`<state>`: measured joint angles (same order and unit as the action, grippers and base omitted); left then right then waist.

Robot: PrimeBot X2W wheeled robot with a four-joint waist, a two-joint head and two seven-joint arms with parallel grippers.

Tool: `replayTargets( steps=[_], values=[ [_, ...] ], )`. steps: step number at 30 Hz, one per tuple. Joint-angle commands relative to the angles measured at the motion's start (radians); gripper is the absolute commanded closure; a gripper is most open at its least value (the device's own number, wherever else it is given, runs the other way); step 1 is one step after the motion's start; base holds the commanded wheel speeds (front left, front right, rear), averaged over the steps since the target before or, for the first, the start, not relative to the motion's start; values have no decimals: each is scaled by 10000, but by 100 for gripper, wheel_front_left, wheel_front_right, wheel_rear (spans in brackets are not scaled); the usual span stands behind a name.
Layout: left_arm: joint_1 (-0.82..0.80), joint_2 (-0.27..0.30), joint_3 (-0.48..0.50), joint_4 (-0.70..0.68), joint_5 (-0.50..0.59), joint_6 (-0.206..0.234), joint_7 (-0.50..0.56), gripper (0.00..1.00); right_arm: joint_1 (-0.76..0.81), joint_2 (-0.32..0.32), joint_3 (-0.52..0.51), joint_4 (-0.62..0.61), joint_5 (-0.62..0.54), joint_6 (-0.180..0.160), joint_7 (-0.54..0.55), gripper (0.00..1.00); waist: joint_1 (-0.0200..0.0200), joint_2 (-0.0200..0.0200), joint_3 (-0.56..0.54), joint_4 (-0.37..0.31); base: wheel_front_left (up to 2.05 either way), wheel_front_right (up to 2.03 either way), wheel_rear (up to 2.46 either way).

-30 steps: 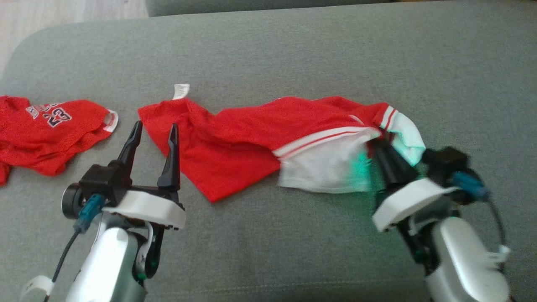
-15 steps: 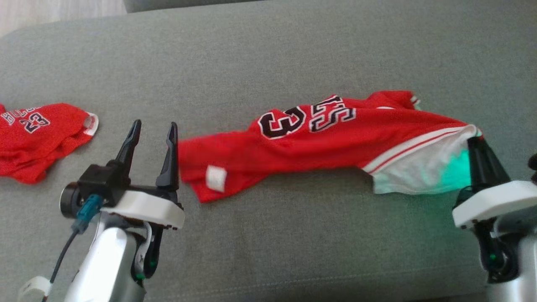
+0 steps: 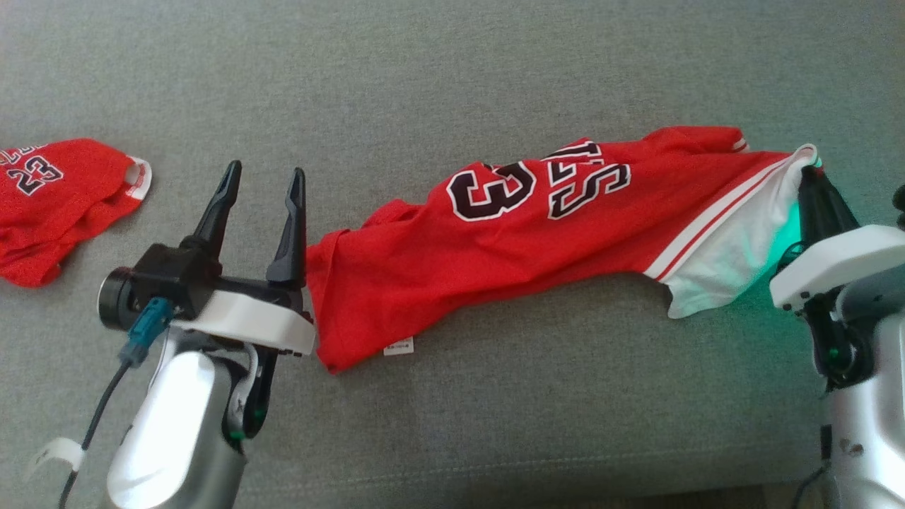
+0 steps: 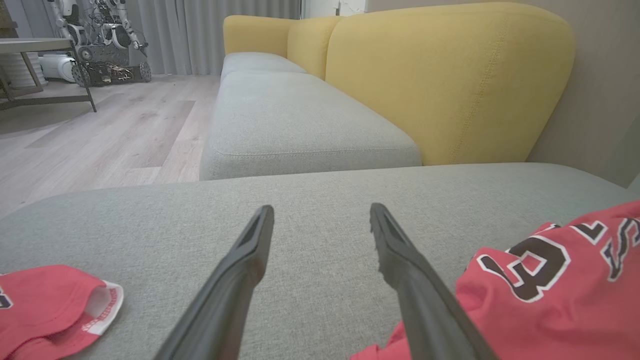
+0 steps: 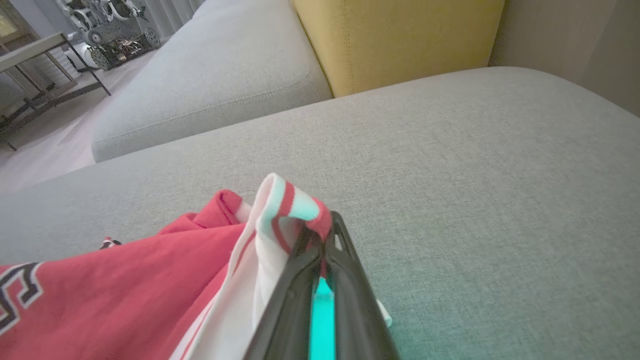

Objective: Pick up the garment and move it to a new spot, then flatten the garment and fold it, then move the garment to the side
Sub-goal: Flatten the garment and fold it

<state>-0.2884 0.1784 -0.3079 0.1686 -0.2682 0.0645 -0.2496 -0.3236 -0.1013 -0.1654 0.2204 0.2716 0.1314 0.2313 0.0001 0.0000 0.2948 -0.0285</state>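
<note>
The garment is a red jersey with black-and-white lettering and a white, red-striped trim. It lies stretched across the grey cushion, from centre to right. My right gripper is shut on its white trim at the right end, and the right wrist view shows the trim pinched between the closed fingers. My left gripper stands open just left of the jersey's lower left corner, touching nothing. In the left wrist view the garment lies right of the open fingers.
A second red jersey with number 23 lies at the cushion's far left. A yellow sofa back and another grey seat lie beyond. Wooden floor and a table frame sit further off.
My right gripper has dragged the garment to the right and it has turned over, so the lettering faces up. The head camera shifted too. The left gripper stayed open.
</note>
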Motion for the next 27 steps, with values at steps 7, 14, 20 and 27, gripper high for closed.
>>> replayTargets(
  steps=[7,14,20,27],
  values=[
    [-321,94,469,-209,102,-13,-122,0,-408,-235,326,596,-212,-7,-842,0,-1,0,-47,-27,0,0,0],
    [4,132,607,-124,80,-2,-122,0,269,-343,581,69,-894,-7,-1710,0,-1,0,-484,-222,0,0,0],
    [351,192,668,-31,52,12,-122,0,1041,-232,534,-1132,-1524,-7,-1736,0,-1,0,-983,-323,0,0,0],
    [806,195,668,21,-26,74,-122,0,1598,114,1199,-2462,-1759,-7,-1819,0,-1,0,-1568,-272,0,0,0]
  ],
)
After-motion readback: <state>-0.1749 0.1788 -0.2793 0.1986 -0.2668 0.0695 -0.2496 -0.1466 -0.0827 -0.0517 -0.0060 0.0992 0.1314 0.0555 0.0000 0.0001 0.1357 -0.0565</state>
